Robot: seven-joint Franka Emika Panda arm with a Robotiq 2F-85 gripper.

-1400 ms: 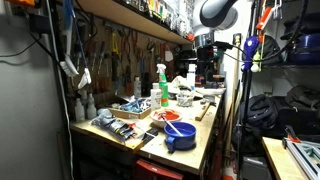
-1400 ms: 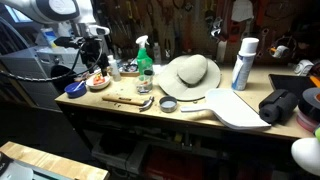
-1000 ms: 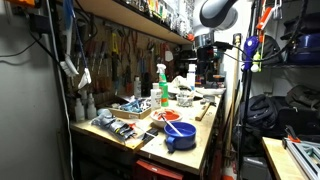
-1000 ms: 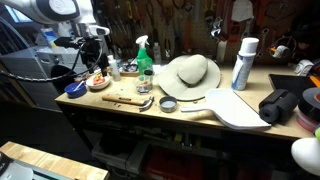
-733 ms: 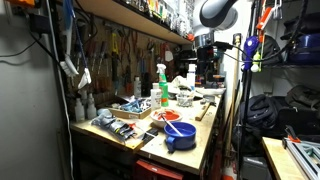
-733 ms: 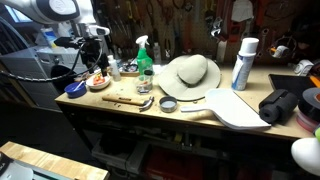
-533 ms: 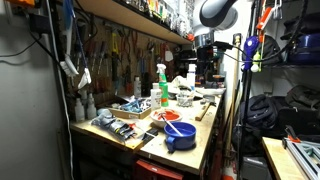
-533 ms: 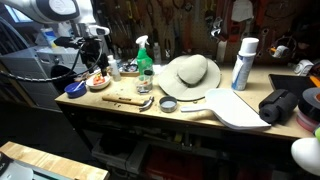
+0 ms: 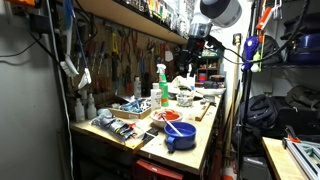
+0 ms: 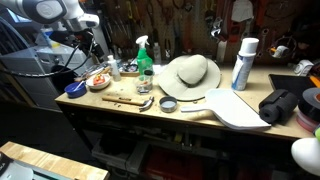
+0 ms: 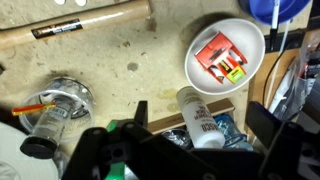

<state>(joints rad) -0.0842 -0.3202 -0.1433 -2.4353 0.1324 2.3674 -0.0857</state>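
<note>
The long tabletop (image 9: pixel 207 130) runs away from the camera; at its near edge stands a blue bowl (image 9: pixel 180 137), and just behind it a white dish (image 9: pixel 169 117) with red pieces inside; along the edge by the wall lies a tray of tools (image 9: pixel 130 107), with more tools (image 9: pixel 115 126) toward the near corner on that side; a green spray bottle (image 9: pixel 162 85) stands upright further back, near a clear jar (image 9: pixel 184 99); the arm (image 9: pixel 220 11) comes in from above, and its dark fingers (image 9: pixel 195 45) hang high over the tabletop, touching nothing; how wide they stand is too small to tell.
</note>
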